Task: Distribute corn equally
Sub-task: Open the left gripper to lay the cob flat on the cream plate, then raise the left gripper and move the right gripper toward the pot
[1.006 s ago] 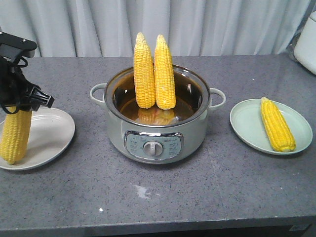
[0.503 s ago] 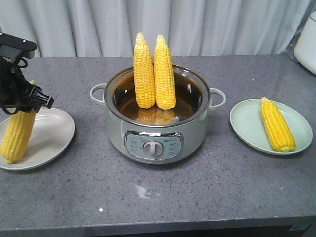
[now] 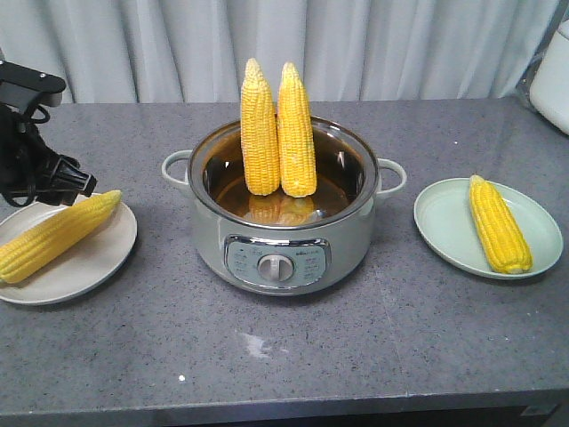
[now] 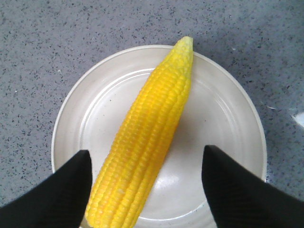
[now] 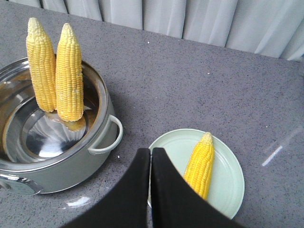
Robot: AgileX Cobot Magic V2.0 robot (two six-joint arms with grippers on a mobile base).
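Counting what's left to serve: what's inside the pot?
In the pot stand a left cob and a right cob, upright, side by side. Bare shiny floor shows around them; the spot under their bases is covered.

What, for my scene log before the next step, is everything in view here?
pot: one, grey-green, counter centre
white plate: one, white, robot's left
green plate: one, pale green, robot's right
corn cobs: four, yellow; two upright in the pot, one lying on the white plate, one on the green plate
counter: one, speckled grey, under everything
curtain: one, pale grey, behind
white object: one, white, right edge, cut off
left hand: one, black, open above the white plate's cob
right hand: one, black, shut, by the green plate
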